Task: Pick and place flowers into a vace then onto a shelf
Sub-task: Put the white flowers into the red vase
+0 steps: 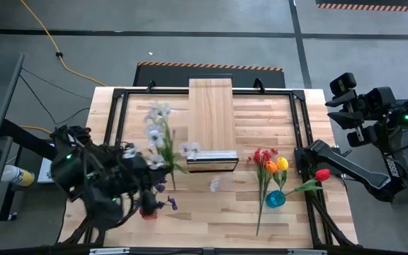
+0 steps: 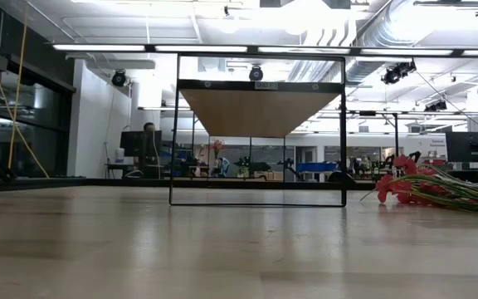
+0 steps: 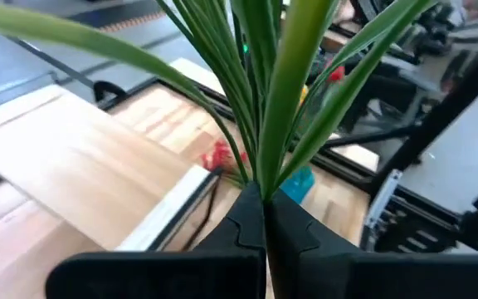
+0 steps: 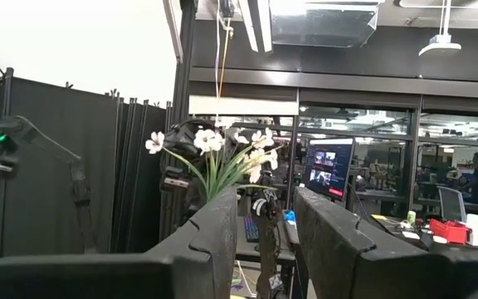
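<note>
Where the pale slatted table (image 1: 261,212) fills the middle of the high view, grey floor with dark seams surrounds it and a yellow cable (image 1: 52,42) trails across the upper left. The shelf (image 1: 212,117) runs down from the top centre of that frame, its metallic strip toward the middle.

The left gripper (image 3: 265,218), at the lower left of the high view, has its jaws pressed together on the green stems of a white spray (image 1: 160,131), whose blossoms spread up toward the shelf's left side. A spray of small red blossoms and orange and yellow tulips lie at centre right beside a small blue object (image 1: 275,199); a red tulip (image 1: 321,174) sits nearer the right arm. A purple sprig (image 1: 167,204) lies at the lower left.

The right gripper (image 4: 265,218) waits at the right edge, jaws slightly apart with nothing between them.

Only the low view shows the shelf's underside within a black frame (image 2: 257,131) and the bright office behind, where a person (image 2: 148,141) sits at far left. The right wrist view alone catches the white blossoms against dark panels and a lit monitor (image 4: 329,166).
</note>
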`<state>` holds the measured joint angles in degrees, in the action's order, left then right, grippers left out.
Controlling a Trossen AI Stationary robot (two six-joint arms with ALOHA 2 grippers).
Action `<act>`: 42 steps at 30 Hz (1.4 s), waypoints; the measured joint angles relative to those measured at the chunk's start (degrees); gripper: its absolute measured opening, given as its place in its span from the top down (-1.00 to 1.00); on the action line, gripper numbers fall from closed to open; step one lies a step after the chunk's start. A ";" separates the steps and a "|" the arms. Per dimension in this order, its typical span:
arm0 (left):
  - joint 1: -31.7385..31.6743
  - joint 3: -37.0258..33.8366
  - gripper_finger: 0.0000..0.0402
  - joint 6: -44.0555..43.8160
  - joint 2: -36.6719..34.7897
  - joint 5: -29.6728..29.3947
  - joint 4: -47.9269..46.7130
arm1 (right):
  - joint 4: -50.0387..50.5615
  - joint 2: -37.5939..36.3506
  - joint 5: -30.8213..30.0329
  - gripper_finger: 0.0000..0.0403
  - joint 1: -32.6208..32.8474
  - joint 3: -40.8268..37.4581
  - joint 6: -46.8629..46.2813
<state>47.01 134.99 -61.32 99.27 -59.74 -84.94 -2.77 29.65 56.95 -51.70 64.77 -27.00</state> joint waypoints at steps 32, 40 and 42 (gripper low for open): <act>28.62 -10.73 0.85 -2.97 -4.61 -21.93 -5.09 | 2.12 0.00 -4.09 0.44 0.00 -0.01 -2.80; 31.16 -15.63 0.85 -12.32 -4.61 -19.93 -5.06 | 2.27 0.00 -4.09 0.44 0.00 -0.01 -4.47; 31.06 -16.54 0.85 -14.72 -4.61 -18.54 -5.04 | 2.30 0.00 -4.09 0.44 0.00 -0.01 -5.15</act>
<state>78.06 118.45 -76.04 94.65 -78.28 -89.97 -0.47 29.65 52.86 -51.71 64.77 -32.15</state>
